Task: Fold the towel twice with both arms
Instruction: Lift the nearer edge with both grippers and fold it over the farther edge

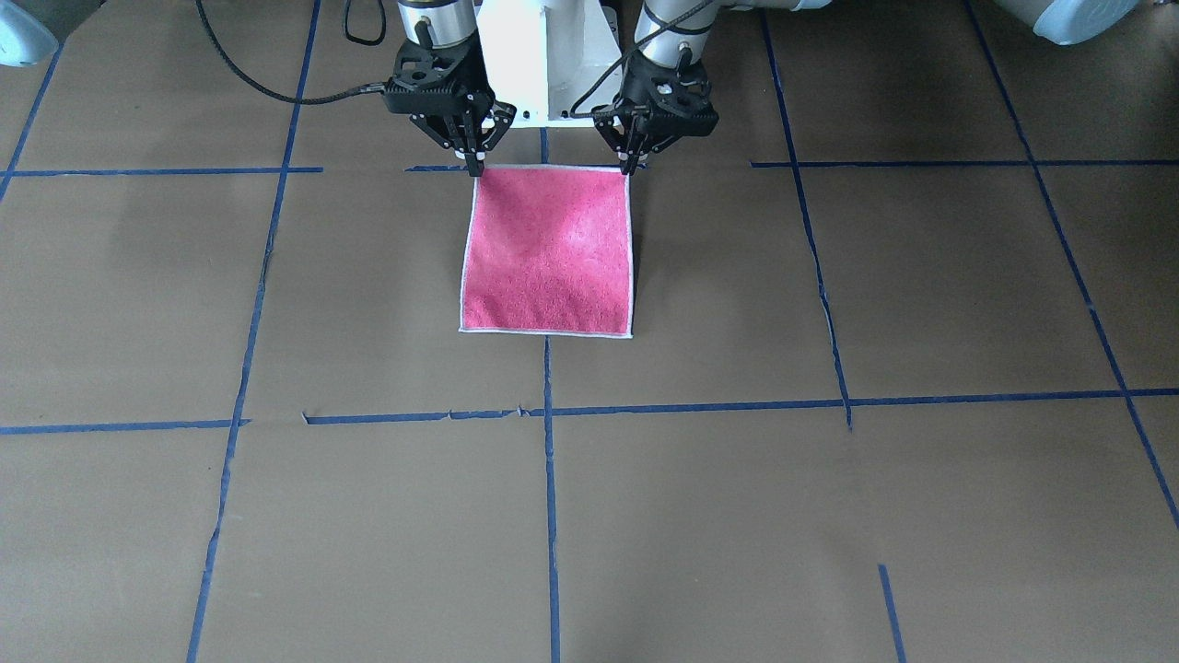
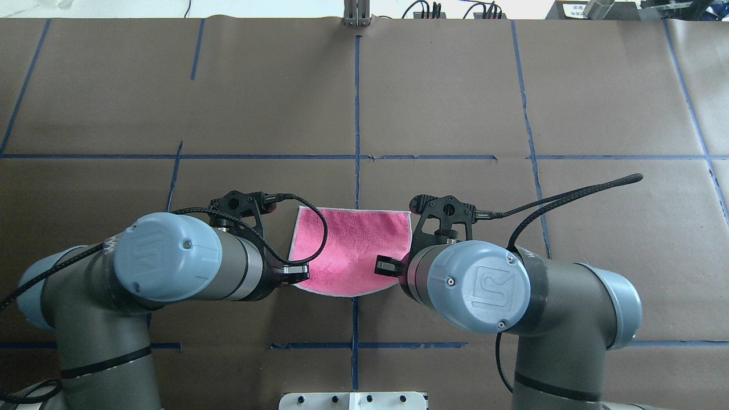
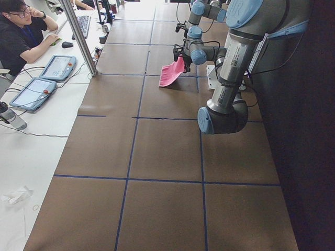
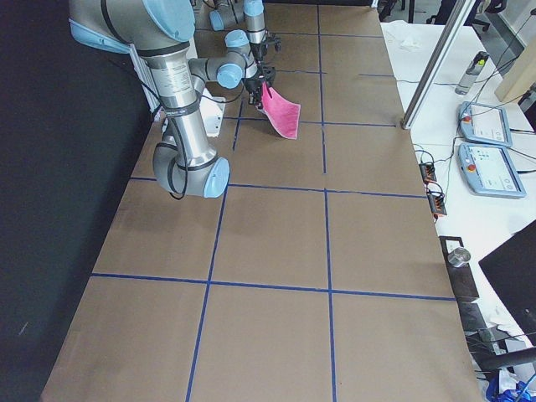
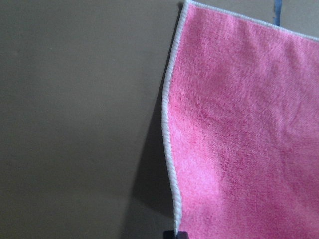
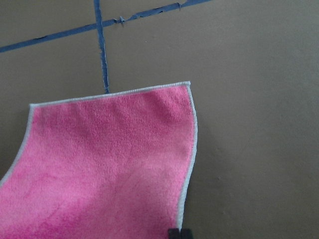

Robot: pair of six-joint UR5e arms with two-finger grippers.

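Towel (image 1: 548, 253) just in front of pedestal (image 1: 539, 55), pink face up. Edge nearest pedestal raised off table (image 1: 829, 506), far edge rests on it. L gripper (image 1: 630, 164) + R gripper (image 1: 475, 166): jaws closed to thin pinch, each on one corner at pedestal side. Step prob. 1st fold. Carry both corners away from pedestal at same height + speed, keep cloth taut betw. grippers, lay corners exactly on far corners, then let go. Uneven pace gives skewed fold.

pink towel (image 6: 109, 164), blue tape lines (image 6: 102, 55), brown table (image 6: 249, 124)
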